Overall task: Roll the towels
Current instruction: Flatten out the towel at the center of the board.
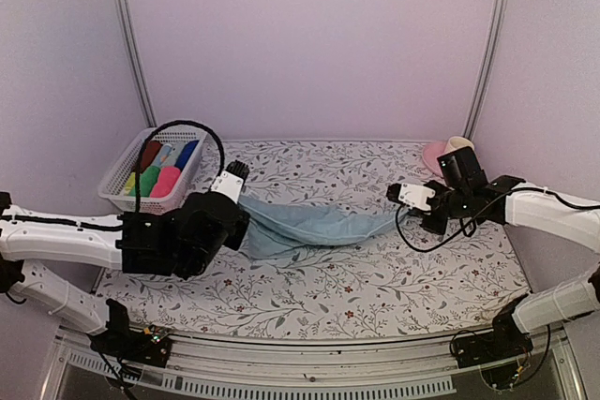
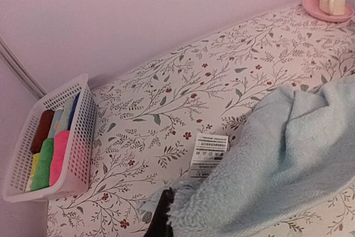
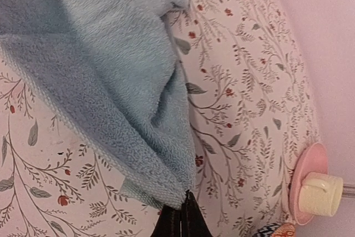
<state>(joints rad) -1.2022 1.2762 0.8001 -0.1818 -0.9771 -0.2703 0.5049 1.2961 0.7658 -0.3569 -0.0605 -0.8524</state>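
Observation:
The pale blue towel hangs stretched out between my two grippers over the floral table. My left gripper is shut on its left end; in the left wrist view one dark finger shows under the terry edge, beside a white care label. My right gripper is shut on its right corner, and in the right wrist view the closed fingertips pinch the towel's hem. A bright pink roll lies in the basket.
A white mesh basket at the back left holds several coloured rolls; it also shows in the left wrist view. A cream cup on a pink saucer stands at the back right corner. Walls close the back and sides.

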